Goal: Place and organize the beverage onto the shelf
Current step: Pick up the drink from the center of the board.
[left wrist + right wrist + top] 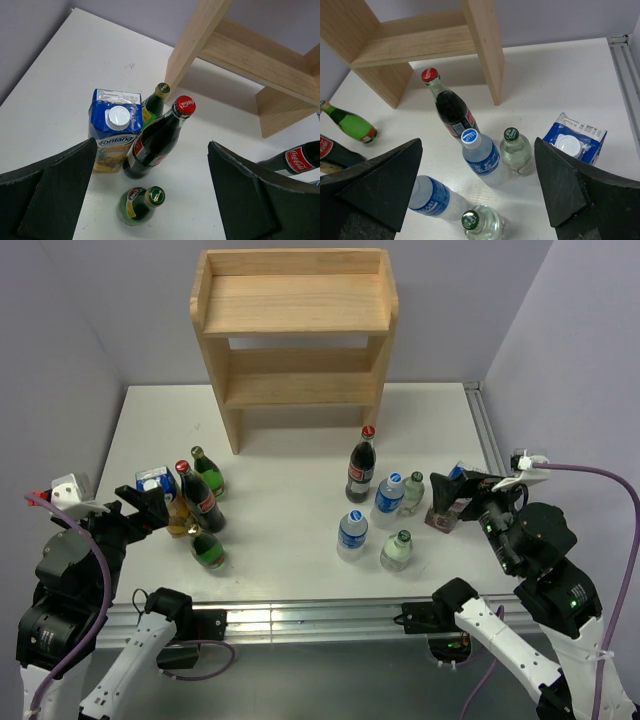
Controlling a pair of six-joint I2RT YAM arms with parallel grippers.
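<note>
1. Two tools are seen spread wide and empty. The left tool (148,500) is held beside the left group of drinks and the right tool (462,490) beside the right group, both over the white tabletop (290,510).
2. Only in the top view is the whole shelf (293,310) shown. It is pale wood with two boards, solid side panels and a raised rim round the top. It stands at the far middle of the tabletop, with all the drinks on the tabletop in front of it.
3. Only in the left wrist view can "Fontana" be read on the blue juice carton (115,135), which has a round white cap. Just beside it stand the left cola bottle (155,142), red-capped, the far green bottle (154,102) and the near green bottle (140,205), both gold-capped glass.
4. The right wrist view separates the right group:
   - the right cola bottle (451,110);
   - the blue-capped water bottle (481,157);
   - a second water bottle (437,200);
   - two clear green-capped bottles (516,152) (482,222);
   - a second blue carton (575,140).
5. In both wrist views the shelf is cut down to its lower board and side panels, and the black wedge-shaped fingers (50,195) fill the lower corners. In the top view the second blue carton is partly hidden by the right tool.
</note>
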